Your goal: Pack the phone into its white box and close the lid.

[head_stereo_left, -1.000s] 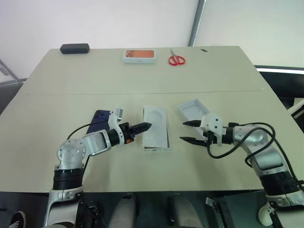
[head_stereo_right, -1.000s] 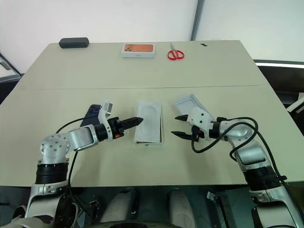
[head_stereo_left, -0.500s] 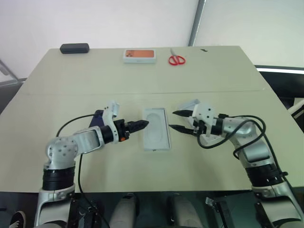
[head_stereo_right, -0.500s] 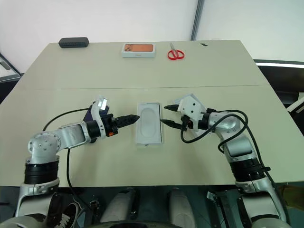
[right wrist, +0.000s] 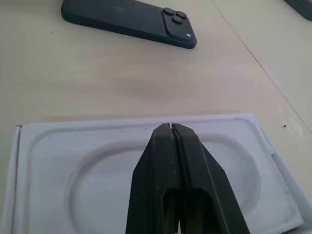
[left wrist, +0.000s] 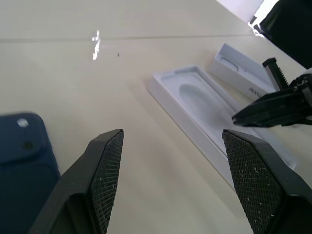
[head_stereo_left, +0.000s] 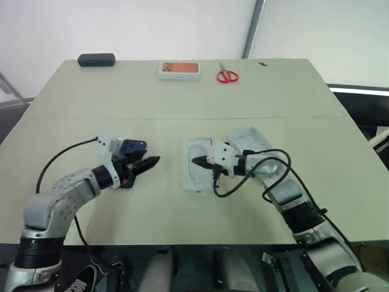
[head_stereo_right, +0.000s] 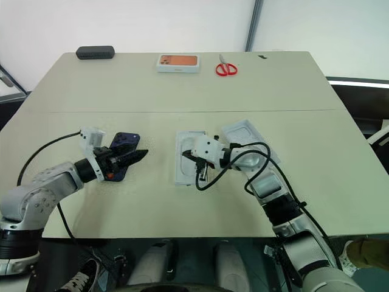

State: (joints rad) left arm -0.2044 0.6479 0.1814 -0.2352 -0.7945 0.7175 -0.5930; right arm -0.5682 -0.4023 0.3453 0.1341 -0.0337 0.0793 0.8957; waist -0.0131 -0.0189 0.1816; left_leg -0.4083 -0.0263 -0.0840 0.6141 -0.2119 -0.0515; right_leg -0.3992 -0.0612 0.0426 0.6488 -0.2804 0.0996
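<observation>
The dark blue phone (head_stereo_left: 131,148) lies flat on the table at the left, camera cluster up. My left gripper (head_stereo_left: 148,163) hovers open by its near right side, with nothing between the fingers. In the middle sits the white box (head_stereo_left: 198,190), covered by a flat white insert (head_stereo_left: 199,167) with an oval recess. My right gripper (head_stereo_left: 195,161) is shut, holding nothing, its tip just above the insert (right wrist: 97,170). The lid (head_stereo_left: 250,139) lies open side up to the right of the box, behind my right arm.
At the table's far edge stand a small white box with an orange picture (head_stereo_left: 179,70), red scissors (head_stereo_left: 227,76) and a black case (head_stereo_left: 96,60). My right arm's cable (head_stereo_left: 243,179) loops over the table near the box.
My right gripper swung left over the insert and shut. My left gripper pulled back left from the box to beside the phone and rolled. The insert, tilted at first, now lies flat.
</observation>
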